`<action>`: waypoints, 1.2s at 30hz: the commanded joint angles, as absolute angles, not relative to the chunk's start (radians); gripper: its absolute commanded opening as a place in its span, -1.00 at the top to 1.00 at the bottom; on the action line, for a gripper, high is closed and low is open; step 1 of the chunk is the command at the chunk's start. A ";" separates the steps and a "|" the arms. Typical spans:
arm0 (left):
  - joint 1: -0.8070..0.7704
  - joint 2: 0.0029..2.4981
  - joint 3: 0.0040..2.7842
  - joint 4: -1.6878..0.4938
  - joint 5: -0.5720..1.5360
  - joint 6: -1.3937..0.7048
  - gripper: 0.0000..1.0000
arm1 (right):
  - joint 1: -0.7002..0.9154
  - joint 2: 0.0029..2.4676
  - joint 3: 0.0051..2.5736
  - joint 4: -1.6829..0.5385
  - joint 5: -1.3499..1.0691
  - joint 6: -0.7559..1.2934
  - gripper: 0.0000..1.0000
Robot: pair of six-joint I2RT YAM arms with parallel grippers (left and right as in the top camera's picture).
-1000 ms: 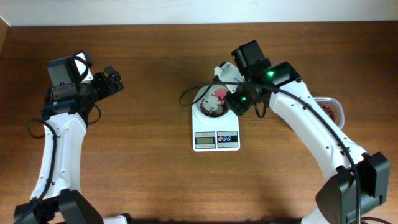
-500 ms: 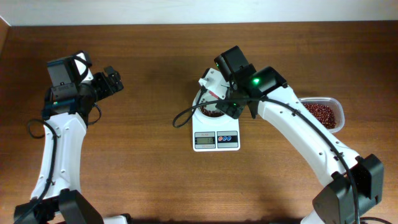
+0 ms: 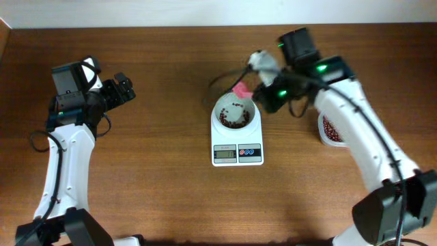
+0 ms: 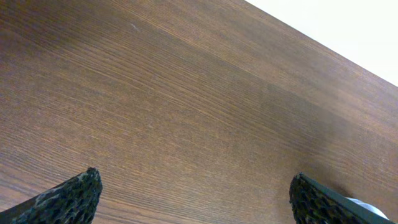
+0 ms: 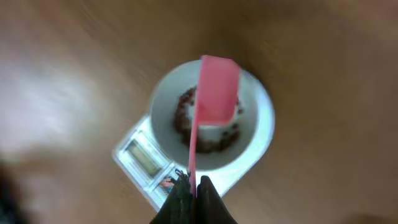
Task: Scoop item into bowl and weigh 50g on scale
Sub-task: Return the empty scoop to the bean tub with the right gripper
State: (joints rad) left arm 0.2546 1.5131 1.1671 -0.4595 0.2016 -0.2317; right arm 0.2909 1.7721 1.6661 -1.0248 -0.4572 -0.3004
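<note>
**Right arm** [image 3: 355,130]: reaches from the near right toward the table centre, wrist bent downward. The right gripper [image 5: 191,188] is clamped on the thin handle of a pink scoop [image 5: 217,87]. The scoop's cup hangs above the white bowl [image 3: 217,116], near its far rim.

**Bowl:** sits on the scale [image 3: 237,154] and holds a small heap of red-brown beans [image 3: 234,120]. More beans lie in the clear tub [image 3: 330,131] at right, partly hidden by the arm.

**Left arm** [image 3: 65,157]: folded at far left. The left gripper [image 3: 124,89] has its fingers spread wide above the bare wooden table [image 3: 164,191].
</note>
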 commanded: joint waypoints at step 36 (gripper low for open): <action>0.258 1.517 1.183 -0.459 0.194 -0.241 -0.98 | -0.404 1.774 1.685 -1.479 -0.080 -0.257 0.92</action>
